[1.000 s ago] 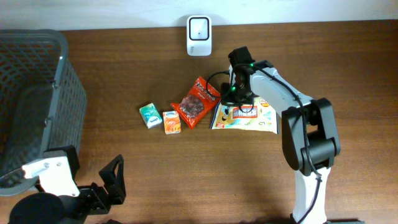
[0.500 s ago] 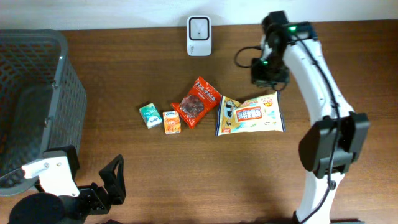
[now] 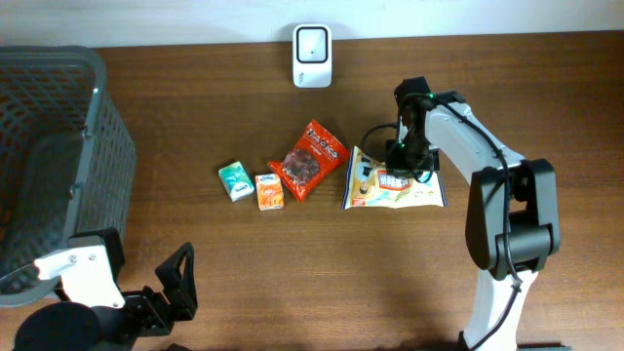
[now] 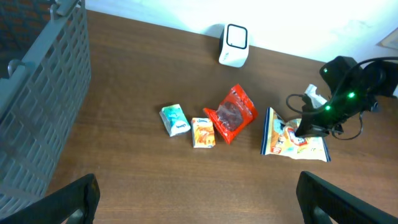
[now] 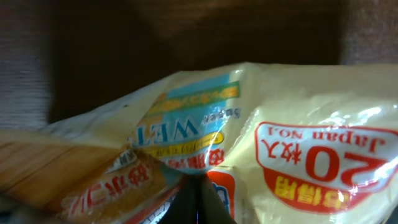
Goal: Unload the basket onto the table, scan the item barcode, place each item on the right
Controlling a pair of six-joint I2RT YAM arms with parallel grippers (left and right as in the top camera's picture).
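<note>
Overhead: wipes pack apparently beneath closed right pincer.

Pack under right hand: pale yellow w/ blue & red print. Left of hand: red bag, orange box, teal-white box. Scanner white, dark-rimmed pale window. Basket dk grey mesh. Tabletop dk brown woodgrain.
</note>
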